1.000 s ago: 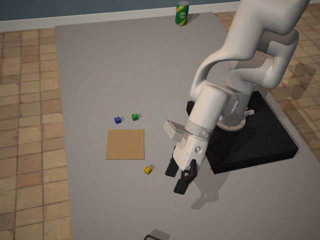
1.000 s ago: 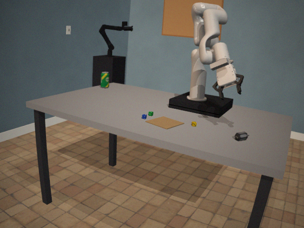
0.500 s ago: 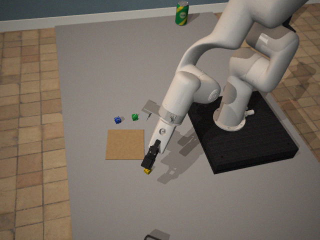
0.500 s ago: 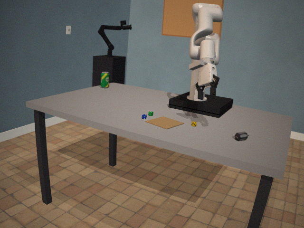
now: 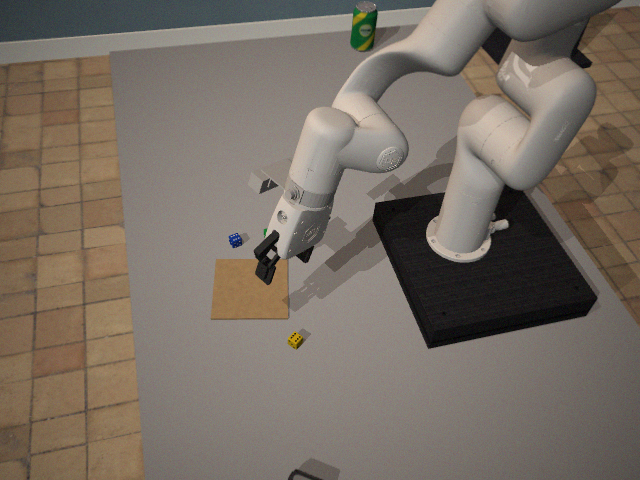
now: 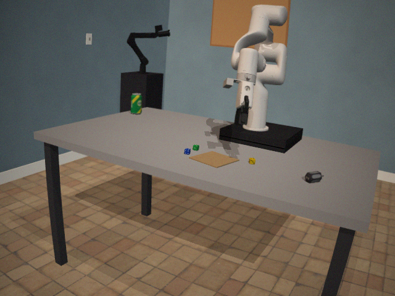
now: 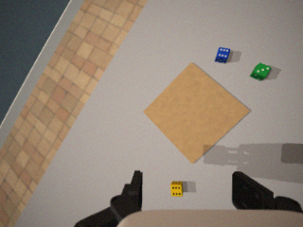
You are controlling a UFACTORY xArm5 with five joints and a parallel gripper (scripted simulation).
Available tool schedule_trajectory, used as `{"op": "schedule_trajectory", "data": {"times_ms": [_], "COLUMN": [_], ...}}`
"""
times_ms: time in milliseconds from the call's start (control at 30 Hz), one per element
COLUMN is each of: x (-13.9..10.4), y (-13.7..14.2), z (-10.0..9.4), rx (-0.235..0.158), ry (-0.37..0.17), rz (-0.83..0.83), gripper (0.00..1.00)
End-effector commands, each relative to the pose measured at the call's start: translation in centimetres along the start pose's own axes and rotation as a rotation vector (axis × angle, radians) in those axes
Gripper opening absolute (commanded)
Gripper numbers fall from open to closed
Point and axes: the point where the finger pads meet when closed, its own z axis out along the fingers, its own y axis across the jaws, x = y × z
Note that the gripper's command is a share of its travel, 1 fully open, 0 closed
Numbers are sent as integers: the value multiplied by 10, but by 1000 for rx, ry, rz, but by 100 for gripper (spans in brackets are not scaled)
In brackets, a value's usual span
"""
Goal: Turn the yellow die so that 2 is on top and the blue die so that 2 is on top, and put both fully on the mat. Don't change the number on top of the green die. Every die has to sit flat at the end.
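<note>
The yellow die [image 5: 295,339] [image 6: 252,161] [image 7: 176,188] sits flat on the table outside the mat [image 5: 232,299] [image 6: 213,159] [image 7: 189,109], with what looks like 6 on top. The blue die [image 5: 235,240] [image 6: 187,151] [image 7: 222,55] lies flat off the mat's opposite side, also apparently 6 up. The green die [image 6: 195,147] [image 7: 260,71] is beside it, off the mat, seemingly 3 up; the arm mostly hides it in the top view. My gripper [image 5: 286,264] [image 6: 241,118] [image 7: 187,186] is open and empty, high above the table.
A green can [image 5: 363,28] [image 6: 136,103] stands at the table's far end. A dark faceted object [image 6: 313,176] lies at the opposite end, beyond the yellow die. The arm stands on a black base [image 5: 516,310] [image 6: 252,141].
</note>
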Motion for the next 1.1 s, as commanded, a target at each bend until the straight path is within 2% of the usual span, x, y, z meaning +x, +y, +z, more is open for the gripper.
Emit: {"op": "schedule_trajectory", "data": {"times_ms": [0, 67, 100, 233, 267, 367, 433, 533, 1067], "x": [31, 37, 45, 58, 64, 65, 74, 80, 81], "y": [27, 33, 43, 62, 73, 74, 92, 106, 108], "z": [-6, -7, -9, -13, -16, -16, -21, -25, -26], "rx": [-78, -94, -118, -161, -185, -187, -227, -255, -260], "ry": [-4, -5, -7, -11, -14, -14, -20, -24, -25], "rz": [154, 188, 241, 337, 390, 397, 486, 553, 564], "gripper": [100, 100, 100, 100, 100, 100, 100, 100, 100]}}
